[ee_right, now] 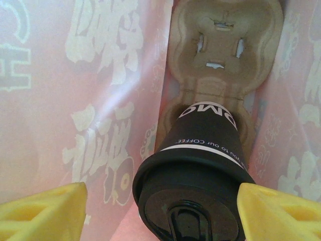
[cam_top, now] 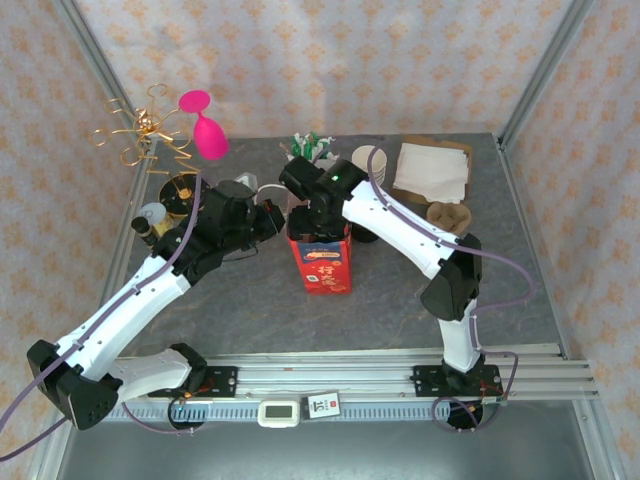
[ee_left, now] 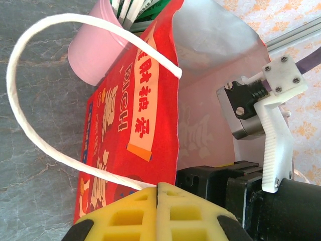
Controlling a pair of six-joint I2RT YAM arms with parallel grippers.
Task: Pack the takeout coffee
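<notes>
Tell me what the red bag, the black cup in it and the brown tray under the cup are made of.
The red bag looks like smooth printed paper; light glows through its thin walls. The cup seems to be matte black paper, printed in white, under a shinier lid, probably moulded plastic. The tray appears to be moulded pulp: dull brown, with soft-edged cutouts.

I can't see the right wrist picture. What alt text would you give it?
A dark lidded coffee cup sits in the near slot of a brown cardboard carrier inside a pink-walled bag; the far slot is empty. The right hand has its yellow fingers apart, one on each side of the cup.
</notes>
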